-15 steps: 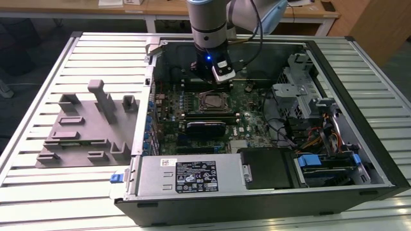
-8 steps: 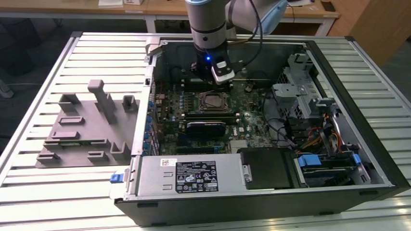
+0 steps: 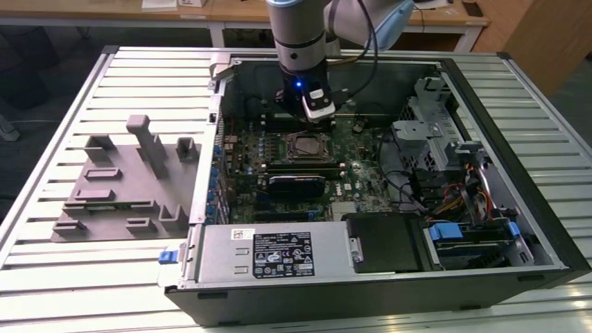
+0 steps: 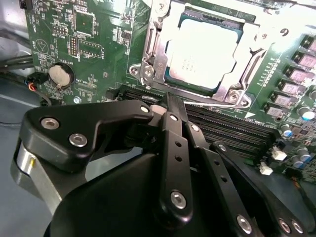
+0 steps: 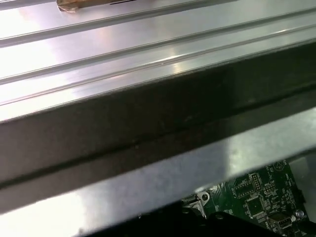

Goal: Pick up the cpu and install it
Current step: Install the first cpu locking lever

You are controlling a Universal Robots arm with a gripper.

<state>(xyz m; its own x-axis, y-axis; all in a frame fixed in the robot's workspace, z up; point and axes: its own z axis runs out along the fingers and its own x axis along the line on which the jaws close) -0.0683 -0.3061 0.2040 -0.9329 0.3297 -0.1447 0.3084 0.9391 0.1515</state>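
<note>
Claw [image 4: 170, 106] clenched on nothing, fingers [image 4: 174, 148] pressed together, hovering inside the open computer case [image 3: 518, 159] over the motherboard [image 4: 98, 39]. Cpu [image 4: 205, 52] just ahead of the claw tips, already seated flat in its socket frame [image 4: 148, 64], silver top showing. Picking and placing judged done. Cannot tell whether the socket's retaining lever is latched. Grey fixture [image 3: 120, 187] well off to the side on the tabletop [image 3: 55, 125], untouched.

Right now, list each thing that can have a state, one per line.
cpu: seated in its socket, metal frame around it.
gripper: above the motherboard, holding nothing.
computer case: on its side, side panel off.
grey fixture: flat on the table, holding nothing.
</note>
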